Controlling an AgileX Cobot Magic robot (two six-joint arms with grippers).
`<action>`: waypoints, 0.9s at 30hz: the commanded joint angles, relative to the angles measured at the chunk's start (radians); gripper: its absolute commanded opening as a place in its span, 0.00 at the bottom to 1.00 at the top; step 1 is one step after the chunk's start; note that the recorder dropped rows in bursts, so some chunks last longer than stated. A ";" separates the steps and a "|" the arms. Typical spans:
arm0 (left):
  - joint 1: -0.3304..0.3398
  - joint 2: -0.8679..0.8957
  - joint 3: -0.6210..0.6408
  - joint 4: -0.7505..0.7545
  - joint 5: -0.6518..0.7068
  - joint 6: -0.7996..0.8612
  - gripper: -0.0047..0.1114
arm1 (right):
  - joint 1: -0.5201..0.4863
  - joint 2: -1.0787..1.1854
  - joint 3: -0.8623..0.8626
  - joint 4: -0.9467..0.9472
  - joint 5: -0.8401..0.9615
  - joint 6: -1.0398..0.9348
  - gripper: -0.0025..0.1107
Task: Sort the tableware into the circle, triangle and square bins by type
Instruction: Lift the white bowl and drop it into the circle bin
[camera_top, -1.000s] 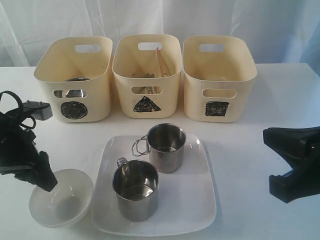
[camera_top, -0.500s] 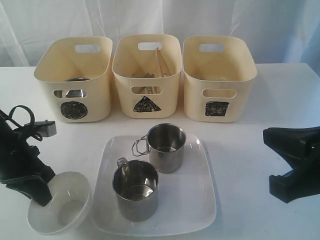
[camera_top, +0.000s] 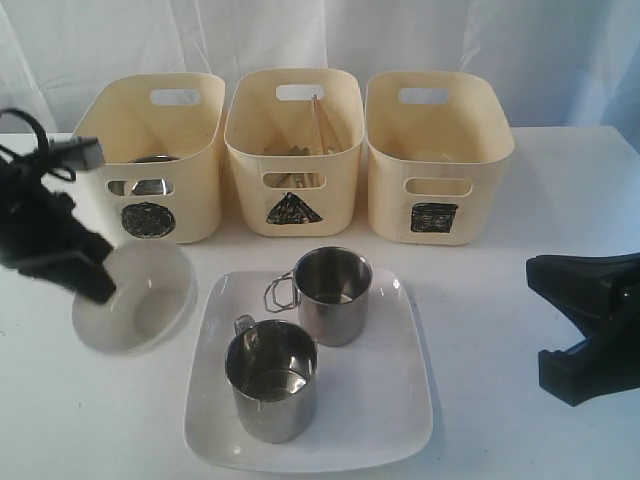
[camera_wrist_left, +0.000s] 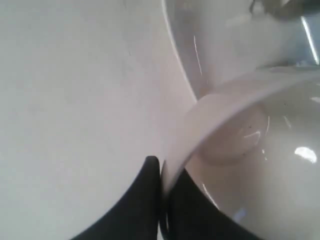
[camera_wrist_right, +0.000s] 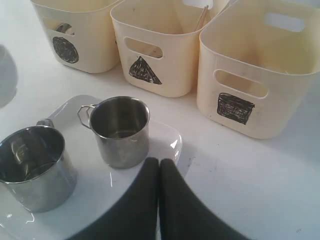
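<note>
My left gripper (camera_top: 96, 287) is shut on the rim of the small white bowl (camera_top: 140, 300). It holds the bowl tilted in the air, just in front of the circle bin (camera_top: 150, 215). In the left wrist view the fingers pinch the bowl's rim (camera_wrist_left: 215, 107). A steel bowl (camera_top: 152, 160) lies inside the circle bin. Two steel mugs (camera_top: 333, 292) (camera_top: 272, 380) stand on the large white square plate (camera_top: 385, 400). Wooden chopsticks (camera_top: 318, 122) lean in the triangle bin (camera_top: 293, 205). My right gripper (camera_wrist_right: 159, 163) is shut and empty, held in the air well to the right of the plate.
The square bin (camera_top: 438, 200) stands at the right of the row of three. The right arm (camera_top: 590, 320) is held above the white table at the far right. A white curtain hangs behind the bins.
My left gripper has lifted the small white bowl off the table and carried it up and back toward the circle bin, tilting it. The right arm has not moved.
</note>
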 joint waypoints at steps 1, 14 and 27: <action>-0.004 -0.035 -0.158 0.019 -0.128 -0.076 0.04 | 0.001 -0.004 0.004 0.001 -0.013 0.002 0.02; 0.051 0.223 -0.606 0.273 -0.274 -0.373 0.04 | 0.001 -0.004 0.004 0.001 -0.011 0.002 0.02; 0.066 0.487 -0.759 0.214 -0.124 -0.413 0.07 | 0.001 -0.004 0.004 0.001 -0.011 0.002 0.02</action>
